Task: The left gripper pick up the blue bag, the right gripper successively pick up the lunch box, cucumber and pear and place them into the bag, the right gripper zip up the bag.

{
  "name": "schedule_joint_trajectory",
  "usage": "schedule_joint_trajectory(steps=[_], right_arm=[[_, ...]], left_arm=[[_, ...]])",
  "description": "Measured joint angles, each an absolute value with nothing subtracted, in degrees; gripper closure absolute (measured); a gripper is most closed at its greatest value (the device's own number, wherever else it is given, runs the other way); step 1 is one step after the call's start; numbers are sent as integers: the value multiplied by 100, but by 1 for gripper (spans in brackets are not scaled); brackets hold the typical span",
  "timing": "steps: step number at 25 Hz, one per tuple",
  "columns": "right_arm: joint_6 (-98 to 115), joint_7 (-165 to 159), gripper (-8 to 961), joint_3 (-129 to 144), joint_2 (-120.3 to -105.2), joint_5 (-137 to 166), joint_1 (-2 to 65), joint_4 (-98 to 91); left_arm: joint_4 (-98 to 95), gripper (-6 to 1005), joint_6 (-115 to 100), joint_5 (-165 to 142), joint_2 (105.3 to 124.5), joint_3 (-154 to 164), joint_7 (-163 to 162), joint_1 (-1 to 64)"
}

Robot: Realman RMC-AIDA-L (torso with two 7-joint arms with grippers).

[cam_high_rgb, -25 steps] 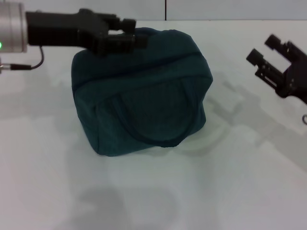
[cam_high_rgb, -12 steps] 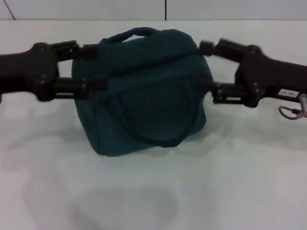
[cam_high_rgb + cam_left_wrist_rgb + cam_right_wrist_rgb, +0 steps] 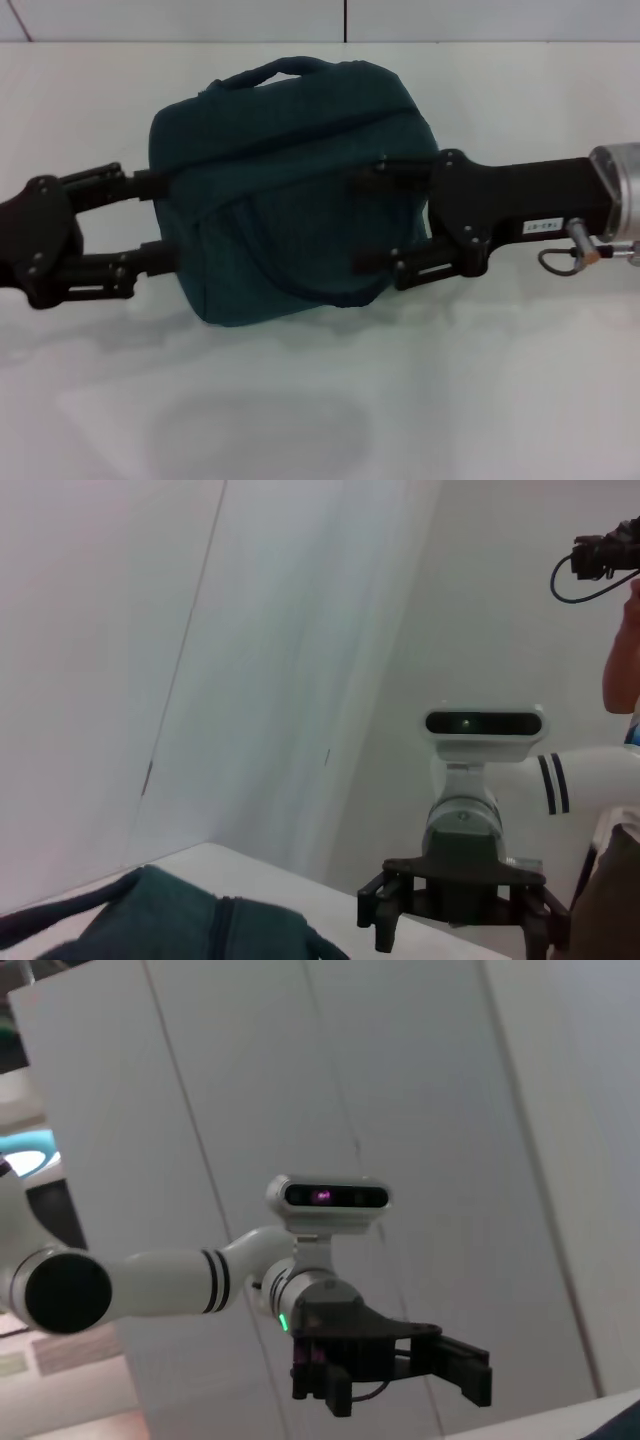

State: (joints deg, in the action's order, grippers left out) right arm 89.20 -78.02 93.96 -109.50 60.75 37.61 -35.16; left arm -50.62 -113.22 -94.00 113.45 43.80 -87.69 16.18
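Head view: blue bag (image 3: 290, 190) sits zipped on the white desk (image 3: 500, 400), with 2 spread end effectors flanking it. Left end effector (image 3: 150, 225) hovers above its left side; right end effector (image 3: 372, 215) overlaps its front right, neither clamping fabric. Left wrist view shows the bag's zipper (image 3: 222, 920) closed. Right wrist view shows only the left end effector (image 3: 400, 1365). Squeezing inward could shove or tip the bag.
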Motion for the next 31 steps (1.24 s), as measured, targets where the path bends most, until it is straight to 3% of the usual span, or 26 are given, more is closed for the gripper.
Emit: schedule_joint_trajectory(steps=[16,31], right_arm=[[8852,-7887,91,9335,-11157,6457,3812,-3566],[8823,-7884,96,9334,-11171,6495,3815,-3559]], left_arm=[[-4992,107,-11408,-9383,11280,4377,-8653,1583],[-4947,106,-11409,-9366,11283,4376,-8632,1574]])
